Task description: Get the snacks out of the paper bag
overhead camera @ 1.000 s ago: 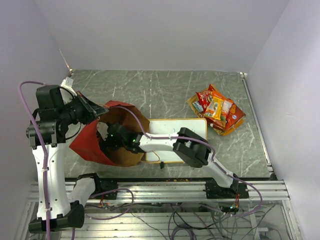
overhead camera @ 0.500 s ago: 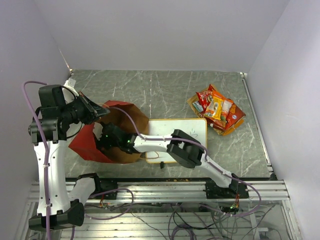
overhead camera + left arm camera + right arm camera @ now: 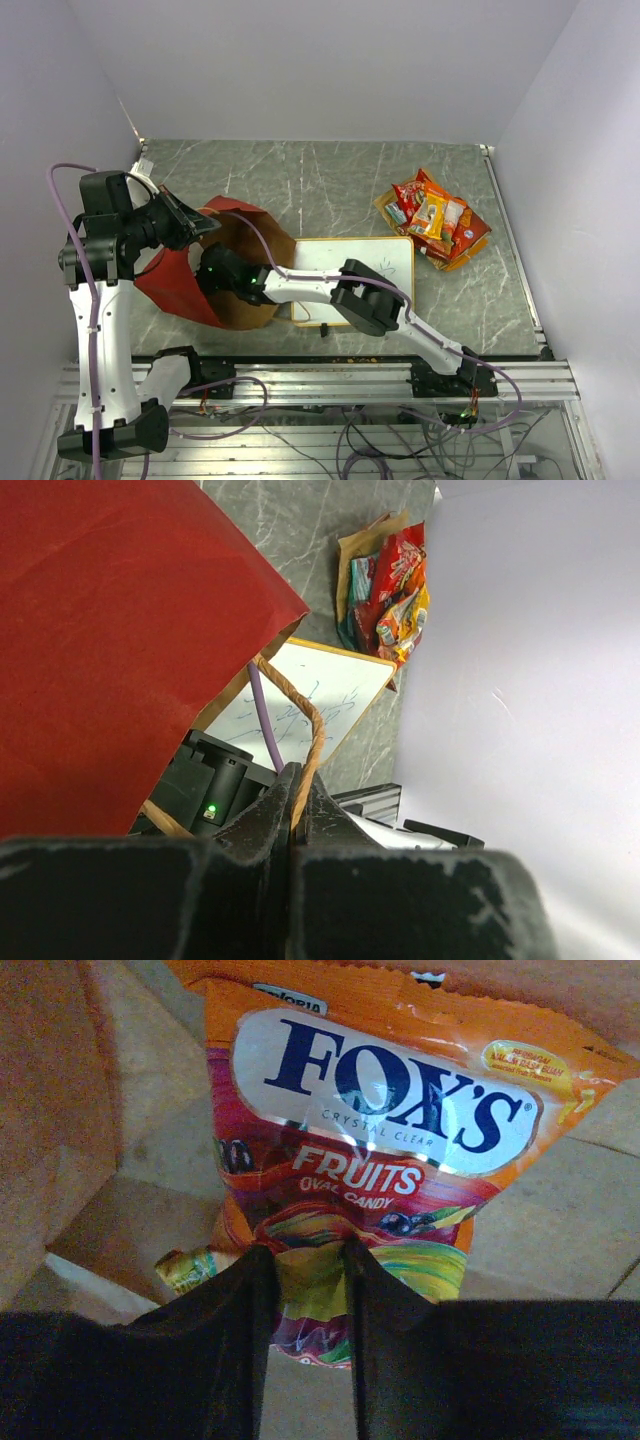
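Observation:
The paper bag [image 3: 175,285], red outside and brown inside, lies on its side at the table's left with its mouth toward the right. My left gripper [image 3: 203,226] is shut on the bag's twisted brown handle [image 3: 312,730], holding the mouth up. My right gripper [image 3: 216,270] reaches deep inside the bag. In the right wrist view its fingers [image 3: 308,1260] pinch the crumpled lower edge of an orange fruit-candy packet [image 3: 380,1110] lying on the brown paper. A small yellow-green snack [image 3: 185,1268] peeks out beside the left finger. More snacks [image 3: 435,220] are heaped at the far right.
A framed whiteboard [image 3: 360,265] with writing lies flat just right of the bag, under my right arm. The white walls stand close on the left, back and right. The aluminium rail with the arm bases runs along the near edge.
My right gripper has pushed further left into the bag and its jaws have closed in on the orange packet. The left gripper keeps its hold on the handle, barely moved.

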You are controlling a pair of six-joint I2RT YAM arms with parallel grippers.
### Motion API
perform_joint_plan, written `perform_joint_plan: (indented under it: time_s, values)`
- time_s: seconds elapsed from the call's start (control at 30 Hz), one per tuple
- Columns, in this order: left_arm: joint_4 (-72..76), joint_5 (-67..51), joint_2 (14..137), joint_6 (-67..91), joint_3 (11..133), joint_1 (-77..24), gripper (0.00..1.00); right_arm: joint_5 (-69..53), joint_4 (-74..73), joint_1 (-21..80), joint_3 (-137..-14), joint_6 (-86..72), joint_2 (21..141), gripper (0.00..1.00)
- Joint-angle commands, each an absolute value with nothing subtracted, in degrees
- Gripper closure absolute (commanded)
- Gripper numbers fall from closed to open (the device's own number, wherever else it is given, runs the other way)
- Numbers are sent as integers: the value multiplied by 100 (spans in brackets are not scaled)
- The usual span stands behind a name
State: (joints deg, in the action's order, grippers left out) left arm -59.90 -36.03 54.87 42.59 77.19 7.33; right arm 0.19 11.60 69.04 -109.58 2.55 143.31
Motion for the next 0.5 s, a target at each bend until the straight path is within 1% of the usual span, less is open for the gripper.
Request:
perform_joint_plan:
  time_s: [0.0, 0.13, 0.47]
  values:
    - [-6148, -3787, 5429, 4216, 7841, 730, 93, 357, 779, 6787, -11188, 399, 14575, 79]
    - [-6284, -3623, 5423, 4132, 7945, 732, 93, 478, 759, 6766, -11319, 544, 14441, 100]
    - [-6442, -3143, 5406, 4029, 8187, 730, 93, 876, 1170, 6732, -10772, 868, 13587, 100]
